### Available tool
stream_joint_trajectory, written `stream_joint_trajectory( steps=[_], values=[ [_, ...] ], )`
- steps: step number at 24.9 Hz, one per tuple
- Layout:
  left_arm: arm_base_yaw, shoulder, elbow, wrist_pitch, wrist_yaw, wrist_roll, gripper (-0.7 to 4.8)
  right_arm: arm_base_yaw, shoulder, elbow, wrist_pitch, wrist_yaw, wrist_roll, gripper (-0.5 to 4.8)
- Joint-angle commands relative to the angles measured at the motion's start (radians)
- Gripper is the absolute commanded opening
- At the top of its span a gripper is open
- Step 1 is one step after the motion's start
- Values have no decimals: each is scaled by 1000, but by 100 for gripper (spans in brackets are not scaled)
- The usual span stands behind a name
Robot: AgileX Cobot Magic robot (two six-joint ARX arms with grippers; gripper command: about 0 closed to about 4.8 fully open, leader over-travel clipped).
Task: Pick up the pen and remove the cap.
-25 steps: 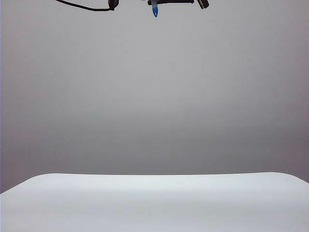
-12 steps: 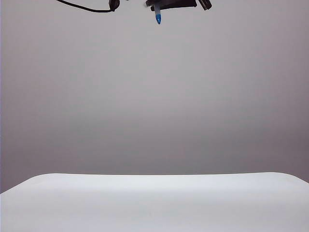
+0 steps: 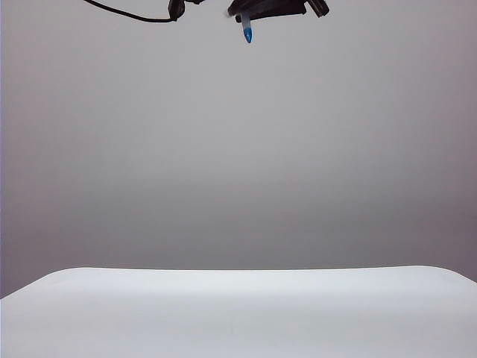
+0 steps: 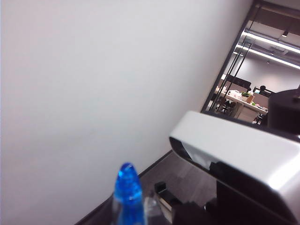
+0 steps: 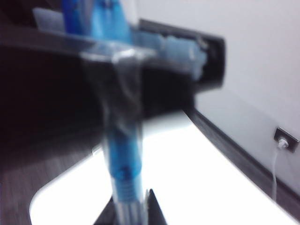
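Pickup was done: pen (image 5: 123,154) hung high above the counter (image 3: 238,313), right hand (image 5: 129,211) pinching the barrel, left hand (image 4: 133,218) clamped on the cap (image 4: 127,190), seemingly not off yet

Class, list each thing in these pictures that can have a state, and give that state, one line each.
Pen: lifted in the air, barrel gripped at one end.
Cap: apparently on the pen, not yet pulled off; the blur leaves some doubt.
Left gripper: raised, shut on the cap.
Right gripper: raised, shut on the pen.
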Motion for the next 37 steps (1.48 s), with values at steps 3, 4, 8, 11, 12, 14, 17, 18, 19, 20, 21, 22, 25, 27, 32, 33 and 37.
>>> stream_joint_trajectory(
  steps=[3,4,8,11,12,14,17,18,19,20,21,22,25,27,32,33,37],
  values=[
    [10,-11,12,72,-55,-8,-6,0,2,-36,-88,28,-27,-1],
    [10,-11,12,74,-55,-13,-6,0,2,-39,-87,31,-27,-1],
    [10,-11,12,71,-53,-14,-6,0,2,-46,-80,30,-28,-1],
    [10,-11,12,69,-54,-14,-6,0,2,-45,-80,30,-28,-1],
    [10,-11,12,68,-54,-13,-6,0,2,-45,-81,30,-28,-1],
    [11,-11,12,66,-53,9,-6,0,2,-45,-87,30,-28,-1],
    [104,-42,13,-22,-38,97,-6,-1,-2,-45,-119,30,-30,-1],
    [129,-50,13,-66,-38,103,-6,-4,-5,-45,-130,30,-34,-1],
    [158,-60,13,-115,-38,103,-6,-8,-6,-45,-139,30,-44,-1],
    [201,-72,13,-181,-32,103,-6,-13,-8,-45,-150,33,-58,-1],
    [232,-80,13,-236,-19,103,-6,-13,-8,-45,-155,33,-60,-1],
    [260,-89,13,-293,-4,103,-6,-13,-8,-45,-159,32,-60,-1],
    [333,-110,12,-500,34,137,-6,-14,-8,-45,-163,33,-60,-1],
    [362,-111,12,-621,35,169,-6,-14,-8,-45,-162,32,-64,-1],
    [376,-108,11,-933,-101,346,-6,-14,-3,-46,-179,35,-74,-1],
    [369,-108,11,-1013,-188,399,-6,-14,2,-46,-187,41,-74,-1],
    [354,-103,11,-1115,-302,461,-6,-14,10,-47,-204,102,-74,-1]
  ],
)
